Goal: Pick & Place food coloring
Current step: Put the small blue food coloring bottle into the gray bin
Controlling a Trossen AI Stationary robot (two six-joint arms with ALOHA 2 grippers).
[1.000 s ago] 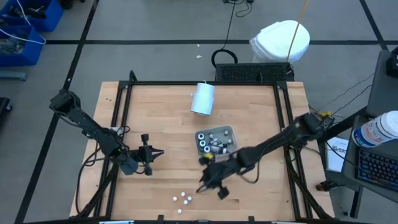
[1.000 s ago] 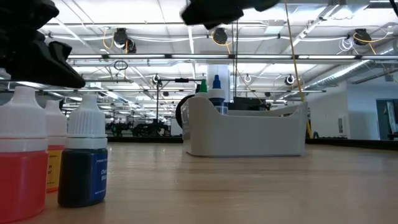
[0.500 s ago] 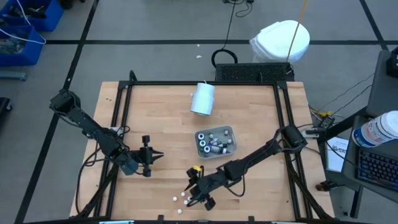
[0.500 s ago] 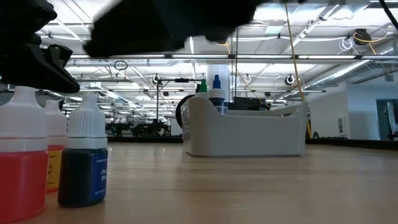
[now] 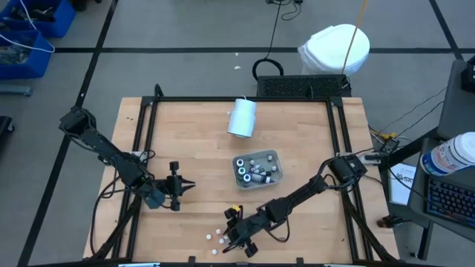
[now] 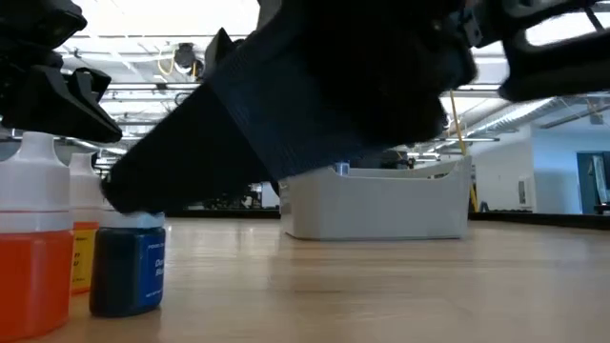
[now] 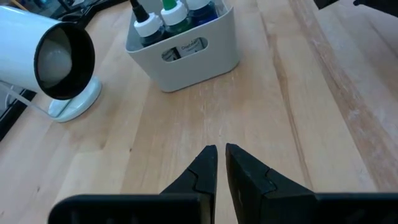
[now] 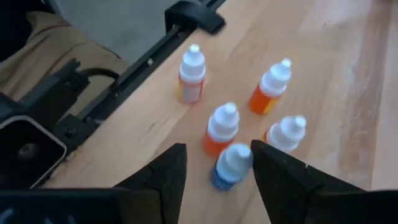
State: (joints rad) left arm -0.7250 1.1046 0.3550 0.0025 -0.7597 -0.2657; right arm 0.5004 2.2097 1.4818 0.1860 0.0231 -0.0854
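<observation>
Several loose food coloring bottles stand upright on their bases near the table's near edge. The right wrist view shows white-capped orange ones and a blue one. My right gripper is open and low over this group, its two fingers on either side of the blue bottle; whether they touch it, I cannot tell. More bottles sit in the pale tray at mid-table. My left gripper is shut and waits over bare wood to the left.
A pale blue-white cylinder is held up over a round white base toward the far edge, also in the left wrist view. The tray stands between it and the loose bottles. A black frame rail runs in front of the bottles, along the table's near edge.
My right gripper has moved from beside the tray toward the table's near edge and to the left, and has come down over the loose bottles. In the low view it now fills the picture above the blue bottle. The bottles have stayed where they were.
</observation>
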